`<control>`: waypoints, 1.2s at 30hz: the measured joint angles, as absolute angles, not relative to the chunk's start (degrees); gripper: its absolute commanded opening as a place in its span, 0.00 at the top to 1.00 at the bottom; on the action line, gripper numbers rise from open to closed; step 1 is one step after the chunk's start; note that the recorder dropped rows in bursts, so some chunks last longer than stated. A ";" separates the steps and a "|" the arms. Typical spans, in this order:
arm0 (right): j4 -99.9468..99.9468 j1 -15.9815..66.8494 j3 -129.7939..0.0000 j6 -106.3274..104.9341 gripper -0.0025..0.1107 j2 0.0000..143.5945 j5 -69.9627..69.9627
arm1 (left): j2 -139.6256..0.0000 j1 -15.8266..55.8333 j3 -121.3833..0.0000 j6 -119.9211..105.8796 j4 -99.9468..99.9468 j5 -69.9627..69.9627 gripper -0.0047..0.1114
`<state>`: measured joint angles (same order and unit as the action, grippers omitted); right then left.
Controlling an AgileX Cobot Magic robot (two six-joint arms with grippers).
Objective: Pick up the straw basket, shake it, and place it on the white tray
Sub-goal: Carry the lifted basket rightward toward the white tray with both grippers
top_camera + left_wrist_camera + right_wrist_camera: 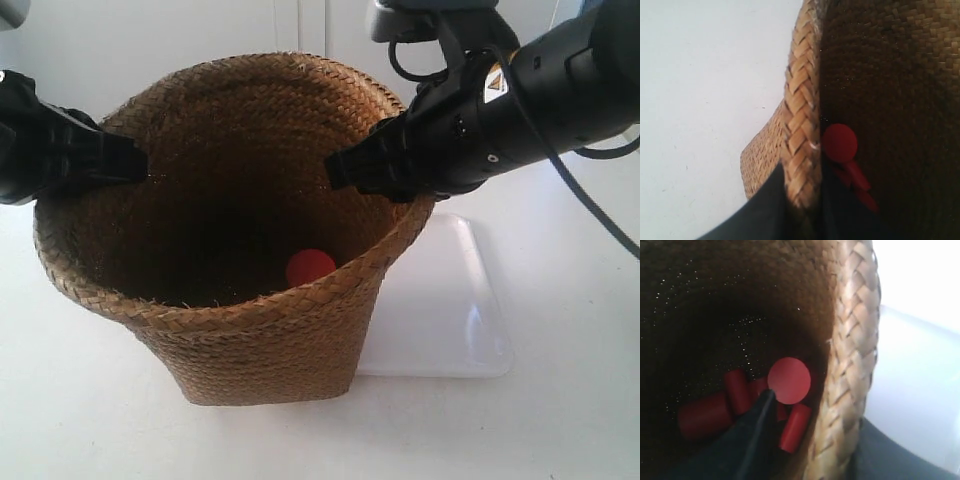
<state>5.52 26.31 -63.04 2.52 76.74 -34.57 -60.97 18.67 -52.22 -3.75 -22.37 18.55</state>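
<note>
The straw basket (250,350) stands upright, its base low over the table just beside the white tray (450,320). Whether the base touches the table I cannot tell. My left gripper (135,165) is shut on the braided rim (800,125), one finger outside and one inside. On the opposite side, my right gripper (345,170) is shut on the rim (850,365) the same way. The pinch of the left gripper (802,200) and of the right gripper (825,450) shows close up. Red pieces (789,380) lie on the basket's floor.
The tray (910,405) lies flat beyond the rim on the right gripper's side. Several red cylinders (705,415) and a red round piece (310,267) sit loose inside the basket. White table (560,420) surrounds everything, with a white wall behind.
</note>
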 measured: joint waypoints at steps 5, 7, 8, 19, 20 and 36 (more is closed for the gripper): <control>7.44 26.31 -61.48 1.57 0.98 76.74 -35.16 | -60.05 19.14 -50.76 -4.13 -22.71 19.66 0.96; 9.06 26.31 -60.17 0.45 0.98 76.32 -35.32 | -58.34 19.27 -49.50 -4.52 -22.71 20.29 0.96; 9.69 26.31 -59.31 0.00 0.98 76.00 -35.12 | -57.34 19.38 -48.82 -4.52 -22.71 20.43 0.96; 10.41 26.90 -56.32 -4.36 0.98 73.90 -26.16 | -54.74 19.38 -46.03 -6.63 -22.83 11.97 0.96; 10.41 26.90 -56.32 -4.78 0.98 73.80 -25.65 | -54.74 19.38 -46.03 -6.69 -22.83 11.80 0.96; 10.32 26.90 -54.89 -1.38 0.98 74.36 -26.49 | -59.40 19.72 -45.67 -5.02 -25.77 3.67 0.96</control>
